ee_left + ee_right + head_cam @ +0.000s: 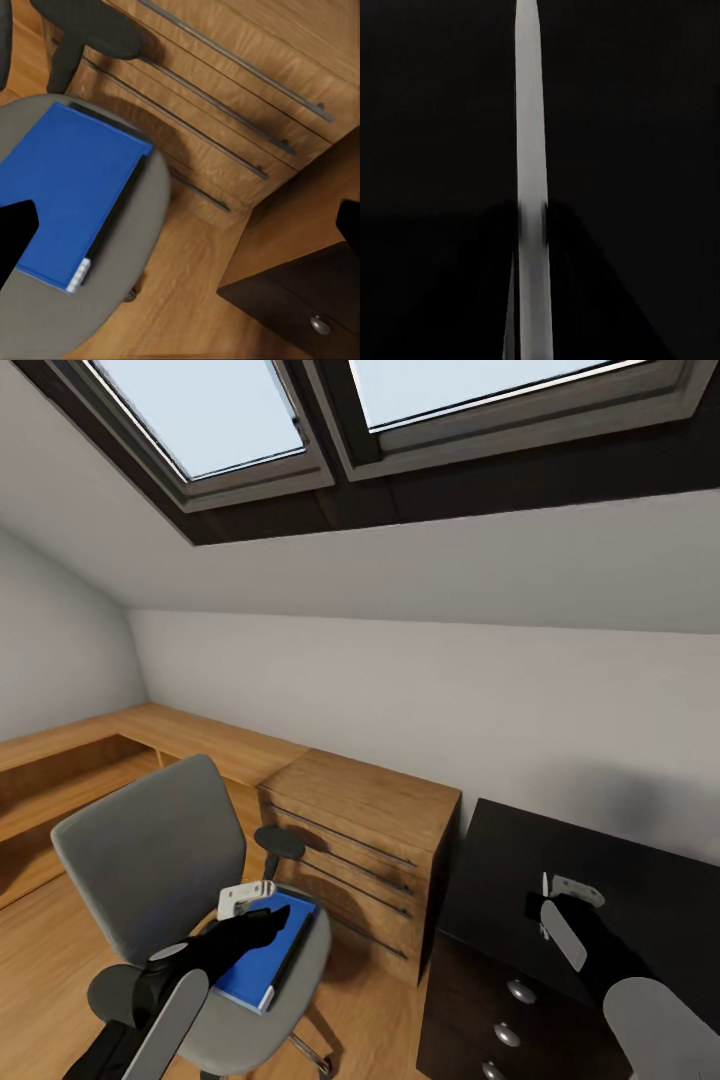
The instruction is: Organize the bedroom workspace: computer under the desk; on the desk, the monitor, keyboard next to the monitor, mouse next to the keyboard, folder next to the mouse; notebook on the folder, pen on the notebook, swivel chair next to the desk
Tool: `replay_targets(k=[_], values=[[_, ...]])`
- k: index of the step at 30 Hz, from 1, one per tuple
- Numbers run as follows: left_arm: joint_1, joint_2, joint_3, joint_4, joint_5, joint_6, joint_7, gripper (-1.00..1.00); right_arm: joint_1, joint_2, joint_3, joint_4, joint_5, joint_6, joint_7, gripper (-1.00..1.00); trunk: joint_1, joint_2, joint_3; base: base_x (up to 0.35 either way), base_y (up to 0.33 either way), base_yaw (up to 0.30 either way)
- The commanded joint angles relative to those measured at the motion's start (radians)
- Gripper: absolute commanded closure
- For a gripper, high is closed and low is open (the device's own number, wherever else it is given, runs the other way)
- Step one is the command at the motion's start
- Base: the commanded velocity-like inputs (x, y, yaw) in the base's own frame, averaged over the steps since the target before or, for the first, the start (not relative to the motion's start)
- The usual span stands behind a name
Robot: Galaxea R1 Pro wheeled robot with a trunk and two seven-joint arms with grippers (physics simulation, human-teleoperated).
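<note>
The grey swivel chair (150, 850) stands on the wooden floor at the lower left. On its seat (45, 322) lies the blue folder (262, 972) (75, 180), flat, with its black spine towards the drawer chest. My left gripper (268, 922) (184, 232) hovers just over the folder, open, its black fingertips (16, 240) spread wide. At the right, my right gripper (545, 915) (532, 225) is over a dark cabinet and is shut on a thin grey flat thing, apparently the notebook (562, 938) (531, 112), seen edge-on in the right wrist view.
A wooden drawer chest (370, 830) (225, 97) stands against the wall right behind the chair. Beside it is a dark cabinet (600, 850) (300, 300) with round knobs. A low wooden bench (90, 750) runs along the left wall. The chair's black armrest (278, 842) nearly touches the chest.
</note>
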Motion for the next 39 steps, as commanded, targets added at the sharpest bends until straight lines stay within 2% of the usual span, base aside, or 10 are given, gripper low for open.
replay_targets(k=[1, 3, 10, 18, 24, 39], values=[[-0.001, 0.001, -0.006, -0.001, 0.010, 0.001, 0.011, -1.00, -0.009, -0.001, 0.006, 0.019, -0.010, -0.008, -0.003, 1.00, 0.000, -0.001, -0.001, 0.000, 0.000, 0.000], [-0.001, 0.001, -0.012, -0.001, 0.010, 0.001, 0.011, -1.00, -0.033, -0.002, 0.006, 0.077, -0.009, -0.039, 0.002, 1.00, 0.000, -0.001, -0.001, 0.000, 0.000, 0.000], [-0.001, 0.001, -0.030, -0.001, 0.010, 0.001, 0.011, -1.00, -0.069, -0.002, 0.006, 0.151, -0.010, -0.044, 0.003, 1.00, 0.000, -0.001, -0.001, 0.125, 0.000, 0.000], [-0.001, -0.002, -0.035, -0.002, 0.010, 0.001, 0.011, -1.00, -0.077, -0.002, 0.006, 0.154, -0.011, 0.054, 0.001, 1.00, 0.000, -0.001, -0.001, 0.017, 0.000, 0.000], [-0.001, -0.015, -0.033, -0.002, 0.010, 0.000, 0.012, -1.00, -0.078, 0.000, 0.006, 0.155, -0.012, 0.075, 0.001, 1.00, 0.023, -0.043, -0.020, 0.001, 0.000, 0.000], [-0.001, -0.017, -0.031, -0.002, 0.010, 0.000, 0.013, -1.00, -0.079, 0.003, 0.006, 0.153, -0.011, 0.075, 0.001, 1.00, 0.077, -0.141, -0.064, 0.000, 0.000, 0.000]])
